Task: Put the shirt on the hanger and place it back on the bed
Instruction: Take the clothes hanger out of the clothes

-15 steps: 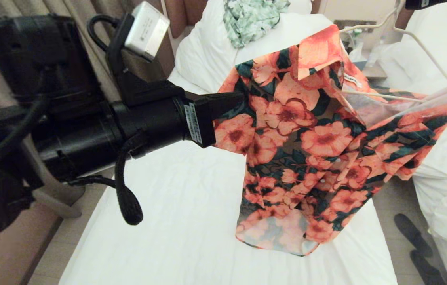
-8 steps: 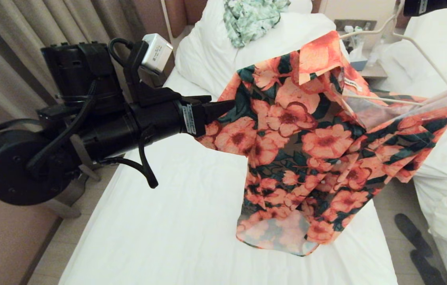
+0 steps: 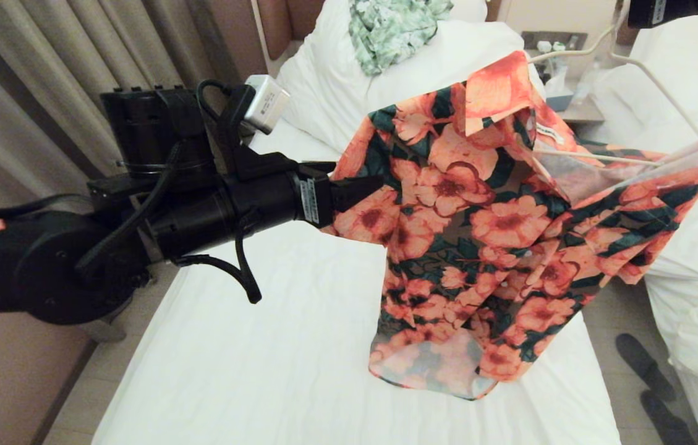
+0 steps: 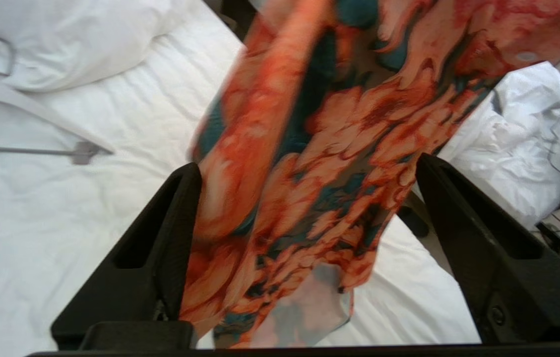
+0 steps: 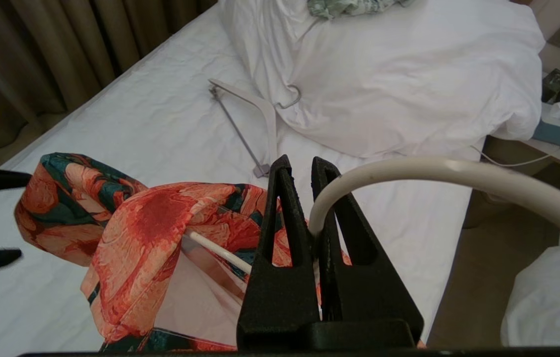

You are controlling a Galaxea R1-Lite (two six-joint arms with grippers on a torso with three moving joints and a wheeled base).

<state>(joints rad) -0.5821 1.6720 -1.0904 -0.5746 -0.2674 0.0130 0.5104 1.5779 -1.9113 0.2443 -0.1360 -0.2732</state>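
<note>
At the left of the head view, the black left gripper (image 3: 358,185) reaches in level from the curtain side, its tips at the left sleeve of the short-sleeved floral shirt (image 3: 485,228), a collared button-up with big orange-pink flowers and dark green leaves on a brown ground. In the left wrist view the jaws stand wide apart, with the sleeve cloth hanging loose between them and pinched by neither finger, so this gripper is released.

The shirt hangs in the air above the long single bed with the smooth white sheet (image 3: 274,346), its hem near the sheet. Its left shoulder looks filled out. On the right side the collar gapes and the thin cream-white wire hanger (image 3: 658,77) shows bare along its right arm, with the cloth draped unevenly below it.

At the far right, the right gripper (image 5: 312,230) is clenched on the hanger's neck, just under the curve of the hook, and carries the whole load. Only its black body shows at the top right corner of the head view.

The dressing step looks all but finished and the hand-off to setting down is at hand. Next, I judge, the left gripper should close on the sleeve again and work it further before letting go. Then the right arm should lower the hanger until the shirt lies flat on the sheet, clear of the thicker white hanger with the grey crossbar (image 5: 255,116) beside the big white pillow (image 5: 399,84), and only then let go.
</note>
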